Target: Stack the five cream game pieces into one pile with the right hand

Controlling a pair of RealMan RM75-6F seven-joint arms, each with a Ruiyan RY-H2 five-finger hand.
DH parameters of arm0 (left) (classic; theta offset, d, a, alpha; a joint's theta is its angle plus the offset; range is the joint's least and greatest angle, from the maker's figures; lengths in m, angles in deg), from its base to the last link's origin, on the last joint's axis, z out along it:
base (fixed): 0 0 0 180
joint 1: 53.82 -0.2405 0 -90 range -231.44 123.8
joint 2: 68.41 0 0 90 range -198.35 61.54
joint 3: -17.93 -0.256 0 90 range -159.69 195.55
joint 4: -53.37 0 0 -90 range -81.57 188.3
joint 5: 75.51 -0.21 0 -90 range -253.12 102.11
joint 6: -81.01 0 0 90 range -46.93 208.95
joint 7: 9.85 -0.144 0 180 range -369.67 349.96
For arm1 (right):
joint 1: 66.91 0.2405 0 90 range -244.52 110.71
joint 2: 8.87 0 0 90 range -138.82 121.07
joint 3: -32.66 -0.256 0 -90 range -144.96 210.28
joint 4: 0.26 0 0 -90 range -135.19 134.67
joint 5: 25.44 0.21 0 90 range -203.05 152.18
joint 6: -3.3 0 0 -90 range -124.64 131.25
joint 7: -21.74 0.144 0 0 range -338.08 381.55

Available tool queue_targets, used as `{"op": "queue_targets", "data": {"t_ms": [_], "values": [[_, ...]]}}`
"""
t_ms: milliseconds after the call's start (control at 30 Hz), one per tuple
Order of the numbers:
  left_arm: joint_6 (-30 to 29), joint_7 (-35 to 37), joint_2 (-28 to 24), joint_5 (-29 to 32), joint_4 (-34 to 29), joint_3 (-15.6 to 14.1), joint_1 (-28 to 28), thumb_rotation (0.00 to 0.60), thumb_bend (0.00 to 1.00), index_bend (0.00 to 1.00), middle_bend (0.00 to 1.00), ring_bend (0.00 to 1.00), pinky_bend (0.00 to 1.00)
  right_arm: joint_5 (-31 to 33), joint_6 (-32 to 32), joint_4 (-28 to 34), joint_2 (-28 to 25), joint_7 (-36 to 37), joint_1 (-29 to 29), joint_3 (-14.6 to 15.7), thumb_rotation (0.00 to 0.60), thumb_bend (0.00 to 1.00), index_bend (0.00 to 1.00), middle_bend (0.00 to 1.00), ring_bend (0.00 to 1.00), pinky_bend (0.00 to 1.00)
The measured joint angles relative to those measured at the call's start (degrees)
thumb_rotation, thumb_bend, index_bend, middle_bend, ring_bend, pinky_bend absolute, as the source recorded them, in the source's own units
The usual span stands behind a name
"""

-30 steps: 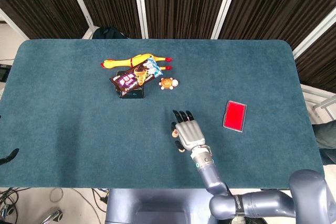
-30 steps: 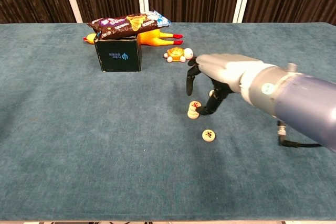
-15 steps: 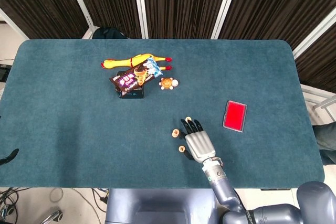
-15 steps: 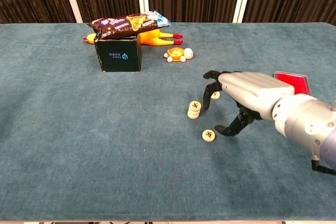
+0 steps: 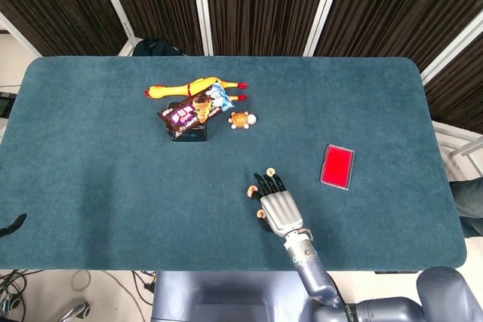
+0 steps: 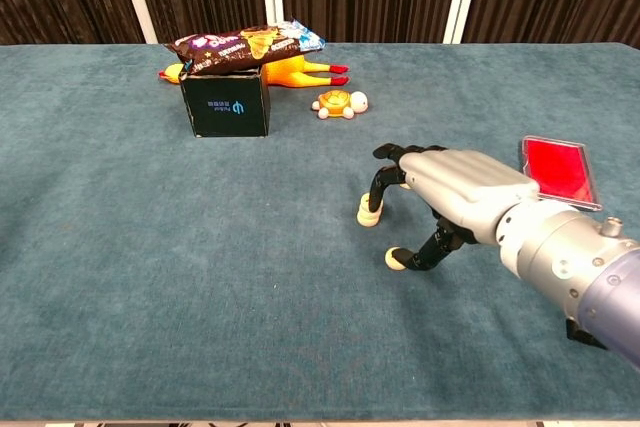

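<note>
A short stack of cream game pieces (image 5: 248, 191) (image 6: 367, 215) stands near the table's middle front. One loose cream piece (image 5: 261, 214) (image 6: 394, 260) lies just in front of it. Another (image 5: 270, 170) shows in the head view beyond my fingertips; the chest view hides it behind the hand. My right hand (image 5: 279, 205) (image 6: 460, 192) hovers palm down over this group, fingers spread and curved downward. Its fingertips hang beside the stack's right side, and the thumb tip touches the loose piece. Nothing is gripped. My left hand just shows at the left edge of the head view.
A black box (image 5: 189, 132) (image 6: 226, 105) with a snack bag (image 5: 195, 109) on top stands at the back left, a yellow rubber chicken (image 5: 192, 87) behind it. A small turtle toy (image 5: 241, 119) (image 6: 338, 102) sits nearby. A red card (image 5: 338, 166) (image 6: 558, 169) lies to the right.
My right hand pulled back from the stack, then shifted left again and sank; its thumb now meets the loose front piece and its fingers hang beside the stack.
</note>
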Motion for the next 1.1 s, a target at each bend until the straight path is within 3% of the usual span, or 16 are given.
{"op": "queue_targets", "data": {"t_ms": [633,1100], "values": [[-0.2,0.3,0.0,0.1,0.1,0.1,-0.1,0.6,0.16,0.15,0.0,0.0,0.07,0.2,2.6,-5.2,2.9,-0.4,-2.1,-1.4,0.6,0.38,0.45,0.0,0.0,0.0],[-0.2,0.2,0.0,0.1,0.1,0.1,-0.1,0.6,0.16,0.15,0.0,0.0,0.07,-0.7,3.7,-5.0,2.5,-0.7,-3.2,-1.7,0.6,0.38,0.47,0.0,0.0,0.0]]}}
